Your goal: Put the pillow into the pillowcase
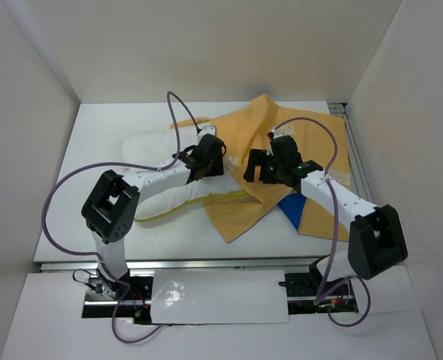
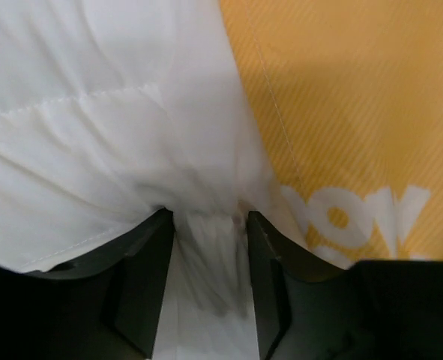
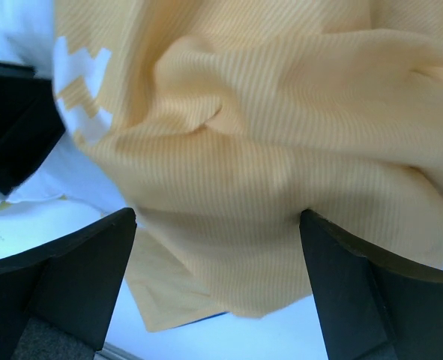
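The white pillow (image 1: 146, 146) lies across the left middle of the table, its yellow edge along the near side. The mustard-orange pillowcase (image 1: 243, 127) with white logos is spread at centre right, and a blue corner (image 1: 292, 212) shows by the right arm. My left gripper (image 1: 210, 154) is at the pillow's right end, where it meets the pillowcase. In the left wrist view it (image 2: 210, 217) is half open around bunched white pillow cloth (image 2: 94, 112), with the pillowcase (image 2: 356, 90) beside it. My right gripper (image 1: 255, 166) hovers over the pillowcase. In the right wrist view it (image 3: 217, 217) is wide open, with the orange cloth (image 3: 281, 112) at the fingertips.
White walls close in the table on the left, back and right. A metal rail (image 1: 356, 157) runs along the right edge. Purple cables (image 1: 56, 202) loop from both arms. The two grippers are close together over the middle of the table.
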`<state>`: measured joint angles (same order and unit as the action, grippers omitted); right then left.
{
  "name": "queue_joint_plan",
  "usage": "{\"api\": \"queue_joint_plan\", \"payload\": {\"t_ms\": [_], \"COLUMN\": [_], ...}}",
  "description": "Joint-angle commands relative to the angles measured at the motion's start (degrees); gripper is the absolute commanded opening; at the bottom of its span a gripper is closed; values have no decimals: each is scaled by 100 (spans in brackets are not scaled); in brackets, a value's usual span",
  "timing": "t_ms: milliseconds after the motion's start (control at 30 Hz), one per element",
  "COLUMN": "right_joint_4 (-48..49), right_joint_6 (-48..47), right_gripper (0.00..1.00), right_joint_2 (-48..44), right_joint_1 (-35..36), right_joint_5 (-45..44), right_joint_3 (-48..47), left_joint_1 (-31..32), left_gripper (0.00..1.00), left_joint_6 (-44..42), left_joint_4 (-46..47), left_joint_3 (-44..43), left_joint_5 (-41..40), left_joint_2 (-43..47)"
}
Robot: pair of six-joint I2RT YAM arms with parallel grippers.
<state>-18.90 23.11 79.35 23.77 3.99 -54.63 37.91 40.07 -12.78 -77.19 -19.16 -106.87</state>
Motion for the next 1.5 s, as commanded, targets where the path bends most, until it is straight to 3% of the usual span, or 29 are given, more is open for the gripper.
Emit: {"api": "queue_joint_plan", "payload": {"t_ms": [0,67,133,300,500,667,733,767,800,833,967,1133,1467], "right_joint_4": [763,992,1186,994,475,98,-87,-306,-403,-500,-905,-765,-265], "right_joint_6": [-140,-140,-193,-334,-466,-536,-536,-536,-536,-536,-448,-387,-747], "right_gripper": [96,95,95,95,95,97,97,97,97,97,97,96,95], "right_joint_2": [492,930,1152,1522,846,188,-163,-287,-419,-551,-1000,-860,466], "right_joint_1": [-240,-294,-434,-574,-742,-812,-812,-812,-812,-760,-637,-462,303], "right_joint_5": [471,628,823,929,665,787,718,717,604,533,-99,-355,-1706], "right_joint_3": [84,-47,-222,-785,-733,-557,-391,-329,-233,-23,426,550,128], "left_joint_1": [76,128,207,761,867,814,657,656,656,656,656,656,656], "left_gripper": [61,67,100,100,100,100,88,73,25,0,0,0,0], "left_joint_6": [-1351,-1746,-2283,-3539,-4445,-4579,-4439,-4369,-4229,-4105,-3753,-3288,-2839], "left_joint_4": [689,689,471,240,836,1190,1041,979,979,1048,1311,1313,865], "left_joint_3": [387,703,784,1030,1556,1620,1330,1207,1049,1048,1048,1276,1109], "left_joint_5": [535,606,379,-588,6,70,350,491,605,554,203,-236,-307], "left_joint_2": [420,833,1027,1020,974,819,476,352,264,202,227,684,808]}}
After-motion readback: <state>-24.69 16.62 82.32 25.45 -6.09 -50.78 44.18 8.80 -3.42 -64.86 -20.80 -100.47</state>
